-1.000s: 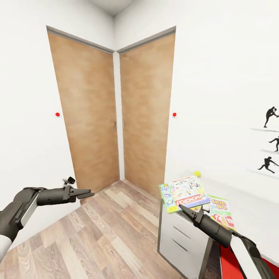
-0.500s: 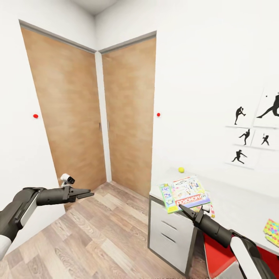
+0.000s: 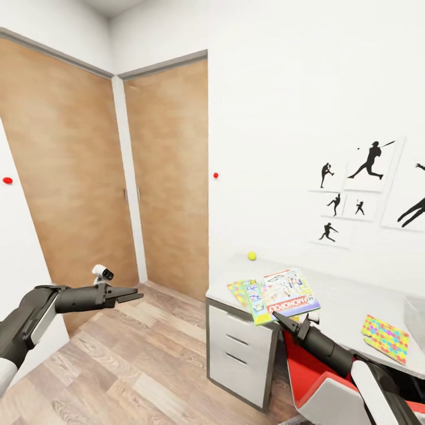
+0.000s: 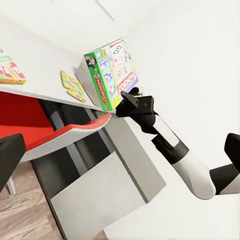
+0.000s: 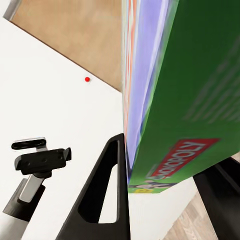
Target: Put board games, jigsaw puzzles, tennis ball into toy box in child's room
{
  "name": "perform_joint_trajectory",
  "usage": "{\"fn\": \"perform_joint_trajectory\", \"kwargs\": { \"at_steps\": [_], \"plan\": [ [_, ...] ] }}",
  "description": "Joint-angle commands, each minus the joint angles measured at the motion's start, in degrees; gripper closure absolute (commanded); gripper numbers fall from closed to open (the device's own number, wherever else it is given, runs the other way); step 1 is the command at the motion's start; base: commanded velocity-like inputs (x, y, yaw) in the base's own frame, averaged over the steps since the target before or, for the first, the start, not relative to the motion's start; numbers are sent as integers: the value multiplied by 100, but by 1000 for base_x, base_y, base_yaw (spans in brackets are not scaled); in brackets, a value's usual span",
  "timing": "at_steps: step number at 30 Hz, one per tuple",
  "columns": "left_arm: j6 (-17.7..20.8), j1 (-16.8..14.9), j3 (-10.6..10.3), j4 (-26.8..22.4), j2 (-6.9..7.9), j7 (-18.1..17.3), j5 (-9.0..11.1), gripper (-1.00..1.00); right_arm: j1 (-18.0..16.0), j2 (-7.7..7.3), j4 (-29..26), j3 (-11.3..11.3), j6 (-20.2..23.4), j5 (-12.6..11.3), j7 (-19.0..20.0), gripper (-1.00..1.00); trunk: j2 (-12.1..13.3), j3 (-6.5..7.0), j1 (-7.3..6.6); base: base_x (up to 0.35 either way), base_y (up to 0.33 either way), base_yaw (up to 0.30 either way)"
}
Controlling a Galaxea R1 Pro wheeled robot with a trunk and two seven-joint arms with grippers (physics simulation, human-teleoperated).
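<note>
My right gripper (image 3: pixel 276 317) is shut on the edge of the MONOPOLY board game (image 3: pixel 284 294), held tilted over the near corner of the light grey table (image 3: pixel 348 301). In the right wrist view the box's green side (image 5: pixel 185 100) sits between the black fingers (image 5: pixel 107 190). On the table lie the tennis ball (image 3: pixel 252 256), one jigsaw puzzle (image 3: pixel 385 338) and a second puzzle (image 3: pixel 237 290) partly hidden by the held box. The toy box's grey rim (image 3: pixel 417 311) shows at the right edge. My left gripper (image 3: pixel 133 294) hangs open over the floor.
Two brown wooden doors (image 3: pixel 168 177) meet in the room's corner on the left. A red and white chair (image 3: pixel 310 375) stands under the table beside the white drawer unit (image 3: pixel 236 348). Black sports posters (image 3: pixel 354 189) hang above. Wood-plank floor (image 3: pixel 136 366) lies in front.
The camera has turned right, so doors and table slid left in the picture and the puzzle and toy box rim came into view. Both arms keep their pose, and the box stays gripped.
</note>
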Motion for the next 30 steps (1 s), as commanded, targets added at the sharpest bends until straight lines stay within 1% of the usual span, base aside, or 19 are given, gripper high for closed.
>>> {"fn": "perform_joint_trajectory", "kwargs": {
  "at_steps": [1, 30],
  "plan": [
    [61, -1, -17, 0, 8, -19, 13, -100, -4, 1, 3, -3, 40, -39, 8, 100, -5, 0, 2, 0, 0, -281],
    [46, -1, -10, 0, 26, -19, 15, -100, -4, 0, 3, -8, 40, -39, 8, 100, -5, 62, 2, 0, 0, -281]
  ]
}}
